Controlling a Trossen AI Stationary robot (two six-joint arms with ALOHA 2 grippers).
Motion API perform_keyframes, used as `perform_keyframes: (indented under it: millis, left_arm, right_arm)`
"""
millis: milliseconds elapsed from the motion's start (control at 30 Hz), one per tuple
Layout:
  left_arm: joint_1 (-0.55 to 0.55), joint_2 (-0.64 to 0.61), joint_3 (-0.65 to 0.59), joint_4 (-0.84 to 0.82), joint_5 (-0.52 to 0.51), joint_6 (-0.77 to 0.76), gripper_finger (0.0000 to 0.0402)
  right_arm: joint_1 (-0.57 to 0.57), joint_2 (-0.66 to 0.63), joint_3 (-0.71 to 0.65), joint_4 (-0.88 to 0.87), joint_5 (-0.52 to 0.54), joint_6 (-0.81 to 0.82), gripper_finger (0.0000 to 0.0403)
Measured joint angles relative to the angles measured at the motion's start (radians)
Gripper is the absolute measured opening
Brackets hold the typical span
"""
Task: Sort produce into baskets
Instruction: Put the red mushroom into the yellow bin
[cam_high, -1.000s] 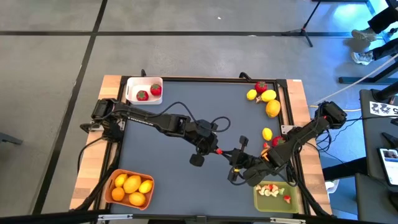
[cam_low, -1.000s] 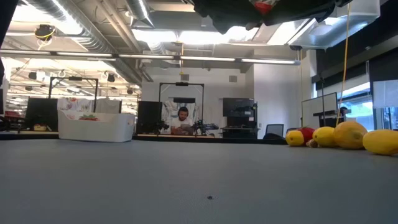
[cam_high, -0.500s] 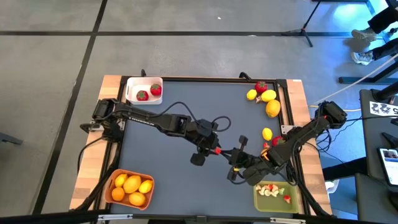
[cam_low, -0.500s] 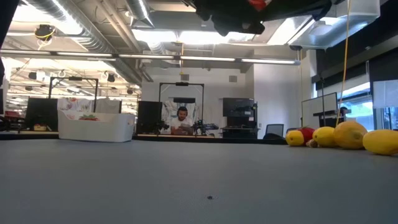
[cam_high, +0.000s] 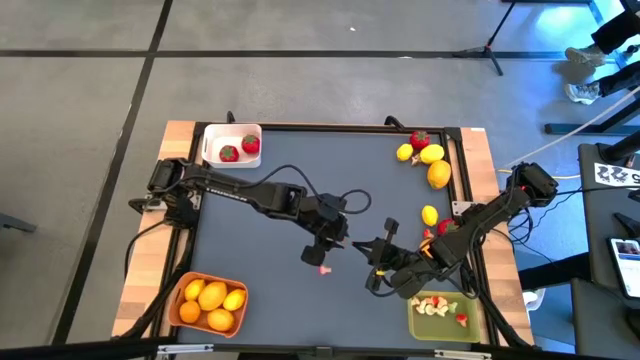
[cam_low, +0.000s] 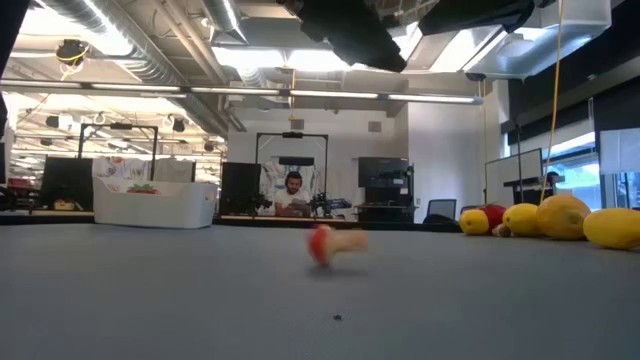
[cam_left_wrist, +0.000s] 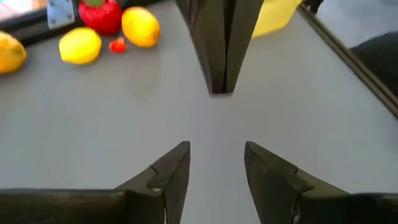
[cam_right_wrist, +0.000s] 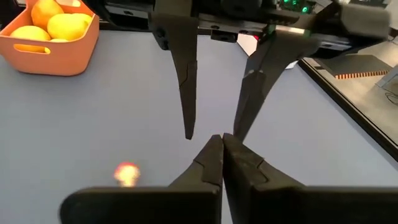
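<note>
From above, a small red-and-pale bit (cam_high: 323, 269) lies on the dark counter (cam_high: 250, 215) mid-scene, just near of the left gripper (cam_high: 318, 255), whose jaws stand partly open and empty. At counter height the bit (cam_low: 330, 243) lies lengthwise left to right, red end left. The right gripper (cam_right_wrist: 219, 148), jaws pressed shut on nothing, faces the left one, the bit (cam_right_wrist: 127, 172) off to its side.

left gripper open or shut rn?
Open. The left gripper shows a clear gap between its fingers, empty, in the left wrist view; the small red-and-pale bit lies loose on the table.

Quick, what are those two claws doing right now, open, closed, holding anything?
Left gripper: open, empty, above the table's middle; a small red-and-pale piece lies on the table below.
Right gripper: shut, holding nothing.
</note>
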Motion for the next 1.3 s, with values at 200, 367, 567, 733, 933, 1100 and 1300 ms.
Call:
perform_keyframes:
  millis: [200,367,567,733,933,1100,1300]
  left_arm:
    - [0.013,0.0,-0.001,-0.163,0.0,-0.035,0.0145]
    - [0.013,-0.001,-0.025,-0.277,0.006,-0.079,0.0154]
    - [0.005,-0.002,-0.067,-0.274,0.041,-0.136,0.0168]
    - [-0.016,-0.002,-0.083,-0.233,0.054,-0.154,0.0167]
    - [-0.046,-0.002,-0.083,-0.229,0.054,-0.186,0.0158]
    - [-0.082,-0.002,-0.083,-0.235,0.055,-0.216,0.0155]
    - [-0.125,-0.002,-0.083,-0.24,0.054,-0.256,0.0155]
  right_arm:
    - [0.0,0.0,0.0,-0.002,-0.036,0.032,0.0024]
    - [-0.002,0.0,0.0,-0.003,-0.078,0.039,0.005]
    - [-0.002,0.001,0.0,-0.034,-0.171,0.088,0.0112]
    - [0.0,0.026,-0.001,-0.031,-0.215,0.099,0.0142]
    - [0.0,0.081,-0.001,-0.009,-0.322,0.104,0.0142]
    - [0.0,0.13,-0.001,0.052,-0.416,0.122,0.0139]
    - [0.0,0.231,-0.002,0.248,-0.524,0.124,0.0138]
